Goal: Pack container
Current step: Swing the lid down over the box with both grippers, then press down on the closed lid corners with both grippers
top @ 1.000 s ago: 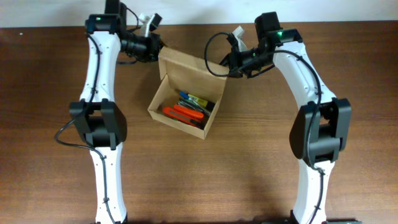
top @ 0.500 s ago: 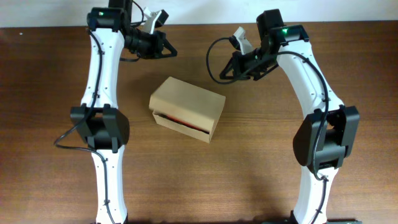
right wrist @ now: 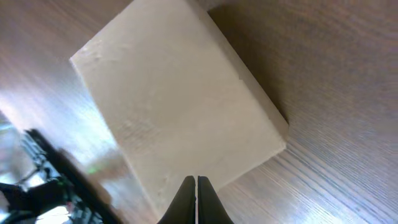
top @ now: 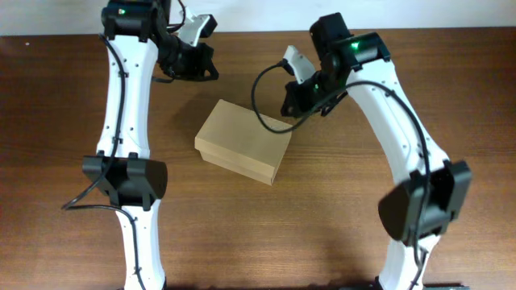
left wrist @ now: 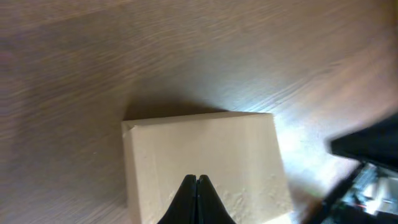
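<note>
The container [top: 244, 149] sits near the middle of the wooden table [top: 339, 217], turned at a slight angle to the table's edges. Its flap lid is down, so only plain tan cardboard shows on top and along the near side wall. Nothing lies on it.

The right gripper [top: 292, 105] hangs just beside the box's far right corner. In the right wrist view its two dark fingers [right wrist: 189, 193] are pressed together with nothing between them, and the closed lid [right wrist: 174, 106] lies beyond the tips. A black cable [top: 256, 95] loops from that arm over the box's far edge.

The left gripper [top: 203, 63] is farther off, above bare table toward the far left of the box. Its fingers [left wrist: 189, 196] are also pressed tip to tip and hold nothing, while the box [left wrist: 205, 149] fills the lower part of that view.
</note>
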`<state>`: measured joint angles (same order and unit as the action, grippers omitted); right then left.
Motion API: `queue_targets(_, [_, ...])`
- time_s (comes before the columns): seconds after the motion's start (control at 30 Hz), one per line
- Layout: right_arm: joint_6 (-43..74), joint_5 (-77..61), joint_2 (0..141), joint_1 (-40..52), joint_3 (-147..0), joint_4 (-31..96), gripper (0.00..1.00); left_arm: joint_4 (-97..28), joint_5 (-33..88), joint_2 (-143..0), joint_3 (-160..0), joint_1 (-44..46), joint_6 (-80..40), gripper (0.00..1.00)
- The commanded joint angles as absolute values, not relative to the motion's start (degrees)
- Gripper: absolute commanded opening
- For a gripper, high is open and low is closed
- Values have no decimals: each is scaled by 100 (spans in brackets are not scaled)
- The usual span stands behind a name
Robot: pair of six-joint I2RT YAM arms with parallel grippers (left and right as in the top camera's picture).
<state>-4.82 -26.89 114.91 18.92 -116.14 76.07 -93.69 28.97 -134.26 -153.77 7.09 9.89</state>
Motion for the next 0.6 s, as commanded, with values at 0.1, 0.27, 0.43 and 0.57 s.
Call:
queue_targets(0.1, [-510,-1236,10855,2244,-11723,7752,4,-9395,1619,-12407,-15495,810,742,2])
queue_targets(0.27, [-478,-495,10737,2416,-11723,8034,4,-9518,1361,-11950,-15432,823,690,2])
queue_targets(0.43, [-401,-482,10739,2440,-11721,8108,4,-9666,982,-11848,-15126,1039,541,2])
queue_targets(0.57, [-298,-392,10739,2440,-11627,8213,4,-9655,576,-11797,-14628,1334,460,1])
